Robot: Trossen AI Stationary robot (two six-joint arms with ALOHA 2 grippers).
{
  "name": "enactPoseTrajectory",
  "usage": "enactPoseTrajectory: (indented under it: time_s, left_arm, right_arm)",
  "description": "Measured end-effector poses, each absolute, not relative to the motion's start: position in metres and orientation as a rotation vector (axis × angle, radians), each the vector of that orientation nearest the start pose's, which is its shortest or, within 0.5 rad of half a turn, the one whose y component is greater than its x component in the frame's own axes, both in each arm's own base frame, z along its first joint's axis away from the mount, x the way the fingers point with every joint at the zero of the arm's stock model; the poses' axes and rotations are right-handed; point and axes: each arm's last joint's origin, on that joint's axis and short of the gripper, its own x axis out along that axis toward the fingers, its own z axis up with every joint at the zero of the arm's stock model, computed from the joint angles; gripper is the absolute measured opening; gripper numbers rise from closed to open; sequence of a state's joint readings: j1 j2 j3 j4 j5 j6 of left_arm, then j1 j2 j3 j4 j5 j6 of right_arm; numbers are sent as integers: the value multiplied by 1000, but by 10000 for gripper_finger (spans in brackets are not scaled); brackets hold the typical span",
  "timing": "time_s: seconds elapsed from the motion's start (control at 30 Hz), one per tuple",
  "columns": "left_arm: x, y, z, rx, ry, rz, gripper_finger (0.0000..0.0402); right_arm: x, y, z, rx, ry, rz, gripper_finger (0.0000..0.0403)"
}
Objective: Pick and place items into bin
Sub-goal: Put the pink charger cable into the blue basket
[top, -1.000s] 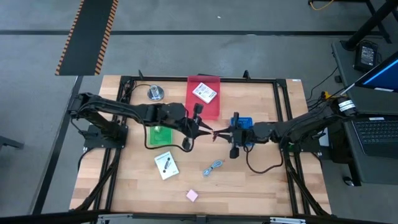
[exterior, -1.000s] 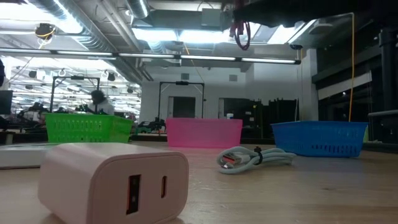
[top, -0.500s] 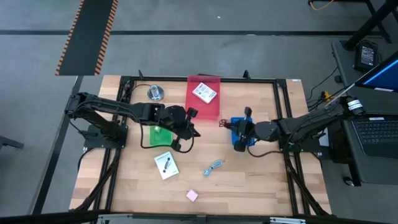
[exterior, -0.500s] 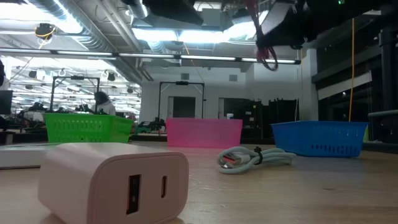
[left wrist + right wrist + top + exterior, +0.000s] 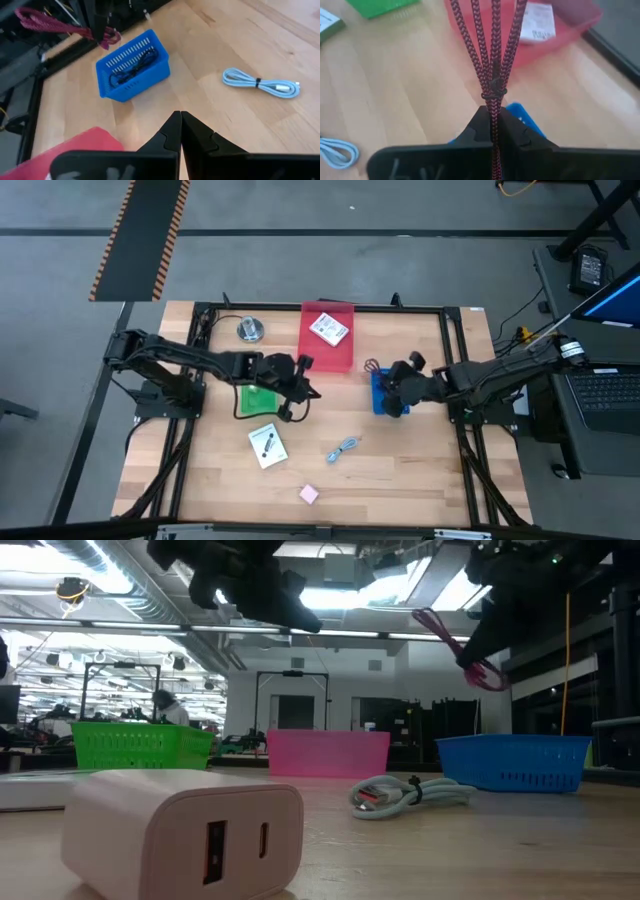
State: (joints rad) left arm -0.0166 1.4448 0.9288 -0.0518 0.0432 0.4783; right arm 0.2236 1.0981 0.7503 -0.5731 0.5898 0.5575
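The maroon braided cable (image 5: 371,366) hangs from the right gripper (image 5: 388,383), above the blue bin (image 5: 385,392) in the high view. The left gripper (image 5: 302,377) hovers near the green bin (image 5: 256,397) and pink bin (image 5: 328,336), which holds a white card (image 5: 328,329); another card (image 5: 266,445), a light blue cable (image 5: 343,448) and a pink cube (image 5: 308,494) lie on the table (image 5: 410,470).

Low view: the cable (image 5: 462,650) dangles over the blue bin (image 5: 515,762).

Left wrist view: fingers (image 5: 172,135) pressed together, empty; a black cable (image 5: 131,70) lies inside the blue bin (image 5: 131,79).

Right wrist view: fingers (image 5: 479,131) clamp the cable (image 5: 493,60).
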Motion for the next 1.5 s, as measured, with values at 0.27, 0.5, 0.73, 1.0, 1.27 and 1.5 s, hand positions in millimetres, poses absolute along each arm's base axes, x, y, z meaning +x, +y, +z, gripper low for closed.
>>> enactPoseTrajectory:
  time_s: [0.27, 0.5, 0.73, 1.0, 1.27, 1.5]
  left_arm:
    - [308, -7, 235, 395, 551, -175, 3]
    - [308, -7, 235, 385, 552, -172, 3]
    - [308, -7, 234, 384, 557, -173, 4]
    - [308, -7, 233, 338, 568, -161, 4]
    - [308, -7, 233, 335, 578, -162, 4]
    - [306, -7, 231, 312, 602, -159, 4]
  right_arm:
    - [202, 31, 235, 298, 812, -595, 0]
    - [209, 27, 215, 363, 944, -667, 0]
    - [218, 22, 200, 368, 1022, -698, 0]
    - [221, 24, 192, 384, 1077, -684, 0]
    - [219, 24, 190, 401, 1107, -695, 0]
    - [217, 23, 189, 409, 1125, -720, 19]
